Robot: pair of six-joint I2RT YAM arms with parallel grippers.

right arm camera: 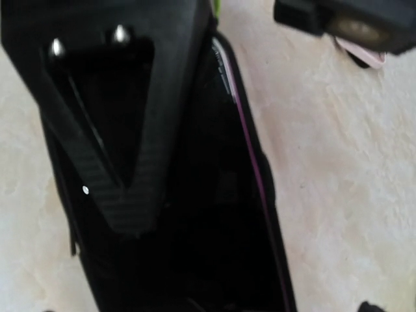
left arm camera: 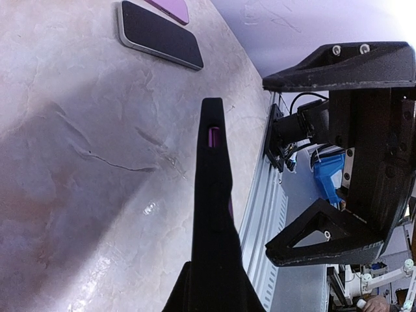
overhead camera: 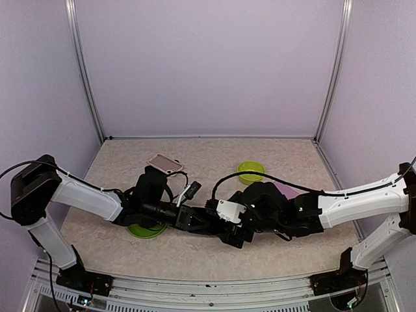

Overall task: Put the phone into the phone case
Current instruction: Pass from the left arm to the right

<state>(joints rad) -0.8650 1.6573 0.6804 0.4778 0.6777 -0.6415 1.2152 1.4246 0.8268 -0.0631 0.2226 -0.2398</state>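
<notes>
A black phone case (left arm camera: 213,182) sticks out edge-on from my left gripper (left arm camera: 214,286), which is shut on it. A thin purple strip, the phone's edge (left arm camera: 213,136), shows through the case's side cut-out. Seen from above, both grippers meet just above the table's middle front, the left gripper (overhead camera: 195,218) facing the right gripper (overhead camera: 235,227). The right gripper (left arm camera: 338,149) stands open, its fingers (left arm camera: 325,237) wide apart beside the case. In the right wrist view one finger (right arm camera: 110,130) lies over the case (right arm camera: 221,195), whose purple rim is visible; the other finger is hidden.
A pink phone (overhead camera: 164,162) lies at the back left. A dark-screened phone (left arm camera: 159,32) and a purple item (left arm camera: 170,8) lie behind the right arm. One green lid (overhead camera: 251,172) sits mid-back, another (overhead camera: 146,229) under the left arm. The metal rail (left arm camera: 263,221) runs close by.
</notes>
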